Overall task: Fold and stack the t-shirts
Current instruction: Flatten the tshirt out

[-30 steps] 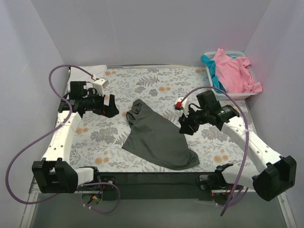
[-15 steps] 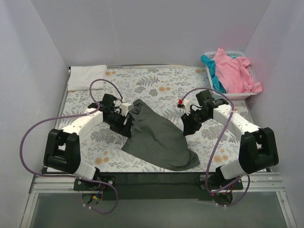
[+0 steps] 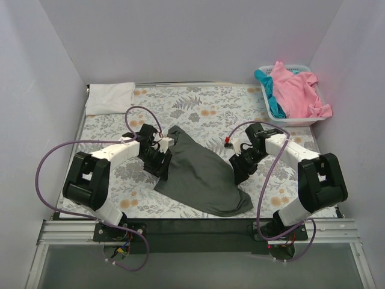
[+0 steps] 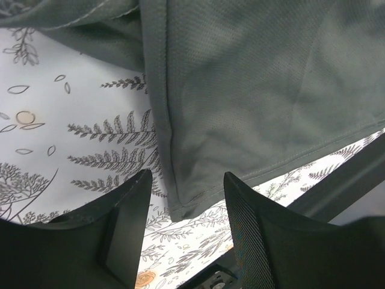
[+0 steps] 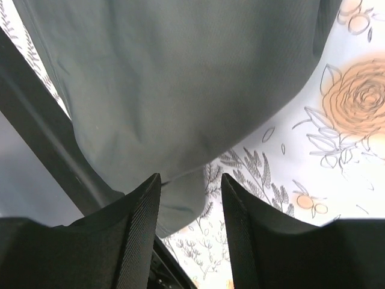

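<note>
A dark charcoal grey t-shirt (image 3: 198, 171) lies crumpled in the middle of the floral table cloth (image 3: 204, 108). My left gripper (image 3: 161, 164) is low at its left edge. In the left wrist view the shirt's hem corner (image 4: 183, 201) lies between the parted fingers (image 4: 129, 208), unclamped. My right gripper (image 3: 239, 167) is low at the shirt's right edge. There the cloth (image 5: 168, 84) reaches in between the open jaws of the gripper (image 5: 191, 198). A folded white t-shirt (image 3: 109, 96) rests at the back left. Pink (image 3: 296, 90) and teal (image 3: 269, 99) t-shirts sit in the basket.
The white plastic basket (image 3: 301, 119) stands at the back right corner. A dark strip runs along the table's near edge (image 3: 192, 226). Grey walls close in the left, back and right sides. Purple cables loop off both arms.
My left arm swung in from the back left to the grey shirt's left edge, and its jaws narrowed. My right gripper dropped forward to the shirt's right edge.
</note>
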`<action>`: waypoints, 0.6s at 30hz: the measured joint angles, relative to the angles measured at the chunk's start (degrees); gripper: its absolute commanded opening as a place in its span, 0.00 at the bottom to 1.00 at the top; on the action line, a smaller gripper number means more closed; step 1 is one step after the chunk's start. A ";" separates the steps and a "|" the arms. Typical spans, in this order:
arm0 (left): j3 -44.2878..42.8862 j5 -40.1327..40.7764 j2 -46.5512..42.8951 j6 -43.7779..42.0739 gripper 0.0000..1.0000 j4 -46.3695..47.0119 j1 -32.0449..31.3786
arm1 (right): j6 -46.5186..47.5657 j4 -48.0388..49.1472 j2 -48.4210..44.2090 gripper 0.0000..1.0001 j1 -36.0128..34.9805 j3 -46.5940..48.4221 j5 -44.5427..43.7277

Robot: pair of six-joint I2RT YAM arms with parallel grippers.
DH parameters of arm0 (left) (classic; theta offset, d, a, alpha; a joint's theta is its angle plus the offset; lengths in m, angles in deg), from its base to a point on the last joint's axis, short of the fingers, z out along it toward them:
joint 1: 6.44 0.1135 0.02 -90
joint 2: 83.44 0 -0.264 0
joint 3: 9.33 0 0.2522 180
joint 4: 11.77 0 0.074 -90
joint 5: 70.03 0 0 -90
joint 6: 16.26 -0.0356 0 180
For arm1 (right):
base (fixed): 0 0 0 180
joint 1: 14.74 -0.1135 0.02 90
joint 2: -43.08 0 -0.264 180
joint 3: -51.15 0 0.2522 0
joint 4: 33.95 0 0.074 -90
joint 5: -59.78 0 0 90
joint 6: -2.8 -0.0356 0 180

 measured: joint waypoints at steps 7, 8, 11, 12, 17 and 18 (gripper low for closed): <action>-0.72 -0.39 2.99 3.34 0.23 1.36 -1.11 | 2.21 -3.17 6.67 0.26 -3.37 0.96 -1.36; -0.81 -0.50 3.52 3.93 0.12 1.84 -1.11 | 2.82 -3.41 8.24 0.15 -4.02 1.01 -1.29; -1.81 -0.79 4.74 4.87 0.00 1.60 -0.92 | 2.86 -4.24 11.15 0.01 -4.37 1.31 -1.38; -2.64 -0.94 4.76 4.83 0.00 1.09 -0.63 | 2.91 -5.44 12.11 0.01 -3.82 2.54 -1.57; -15.85 -4.76 5.33 5.79 0.00 -0.61 4.98 | 2.62 -8.09 17.55 0.01 3.28 19.96 -1.99; -20.98 -5.64 6.32 6.21 0.00 -1.27 6.93 | 2.49 -8.35 19.06 0.01 5.14 26.14 -1.99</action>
